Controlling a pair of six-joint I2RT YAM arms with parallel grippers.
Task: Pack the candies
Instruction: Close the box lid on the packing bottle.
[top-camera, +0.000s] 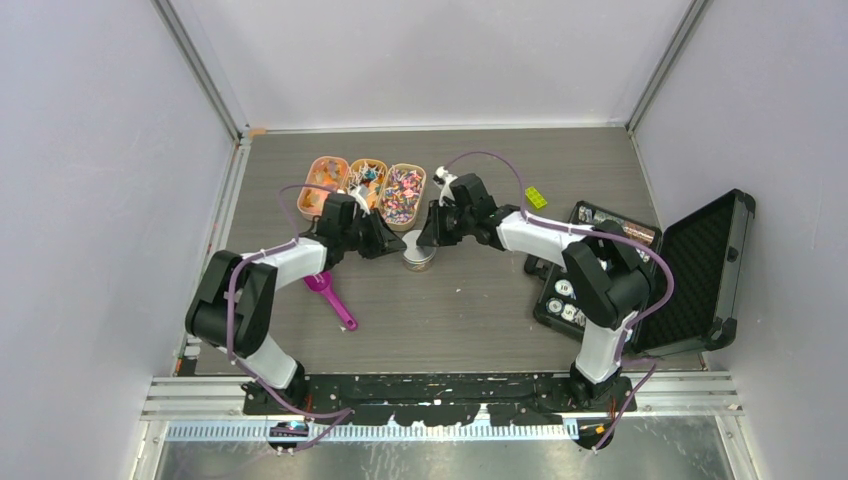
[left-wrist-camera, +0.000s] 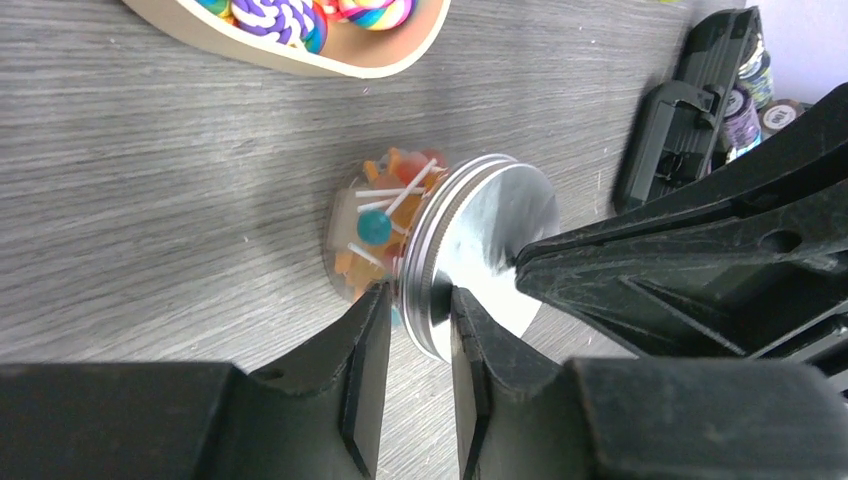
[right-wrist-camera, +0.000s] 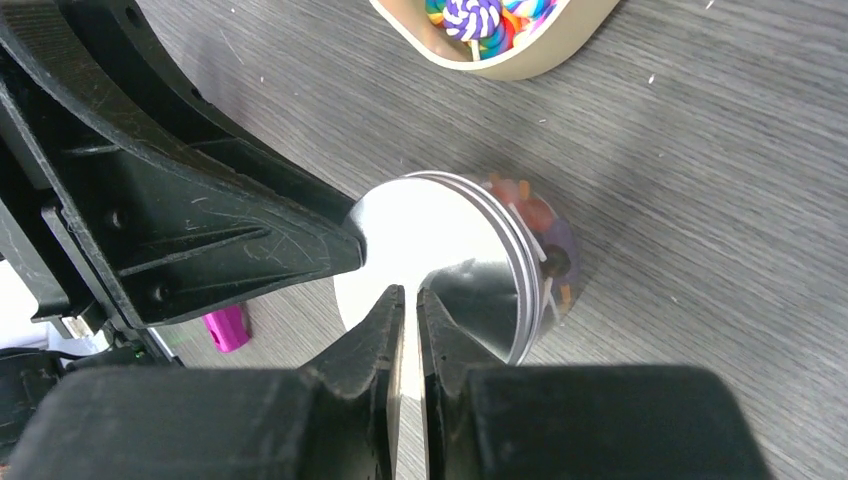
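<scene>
The left gripper (left-wrist-camera: 420, 298) has its two fingers (left-wrist-camera: 368, 370) slightly apart and opening, with the tips at the top of the metal lid (left-wrist-camera: 495, 225) near its edge. The right gripper (right-wrist-camera: 410, 295) comes from the opposite side. Its fingers are almost together, with only a thin slit between them and nothing in it, and the tips appear to touch the top face of the same lid. The lid sits on a small clear jar (top-camera: 420, 256), which stands upright on the table (top-camera: 480, 310) between the two arms. Inside the jar are candies (left-wrist-camera: 383, 215): orange and red pieces and a teal ball, on white sticks. More candies fill three tan trays (top-camera: 366, 182) side by side just behind the jar, and some of these are swirl lollipops. A pink scoop (top-camera: 330, 295) lies beside the left arm, apart from the jar. On the right side an open black case (top-camera: 700, 260) holds round chips, and a yellow-green brick (top-camera: 536, 197) lies just beyond it.
</scene>
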